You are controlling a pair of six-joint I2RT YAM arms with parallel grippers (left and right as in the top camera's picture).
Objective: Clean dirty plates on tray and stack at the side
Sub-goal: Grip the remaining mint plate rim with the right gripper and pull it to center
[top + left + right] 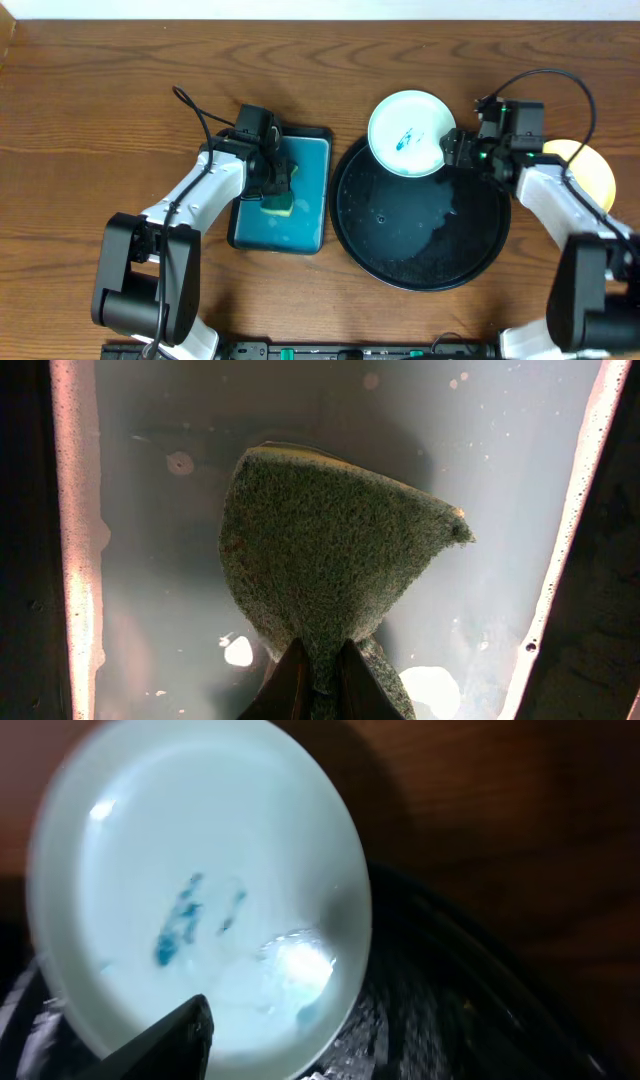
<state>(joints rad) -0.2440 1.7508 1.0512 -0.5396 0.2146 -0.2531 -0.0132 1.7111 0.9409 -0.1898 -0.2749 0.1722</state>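
Observation:
A pale mint-white plate (408, 133) with teal scribble marks hangs over the far rim of the large black tray (420, 240). My right gripper (452, 150) is closing on its right edge. In the right wrist view one dark finger (190, 1025) lies on top of the plate (200, 870); the other finger is beyond its edge, hard to see against the black tray. A yellow plate (590, 168) lies on the table right of the tray, partly under the right arm. My left gripper (272, 185) is shut on a green-and-yellow sponge (278, 203).
The sponge (330, 550) hangs from the left jaws (320, 675) just above the wet floor of a rectangular teal tray (305, 215), left of the black tray. The black tray's floor (440, 1010) is wet. Cables loop off both arms.

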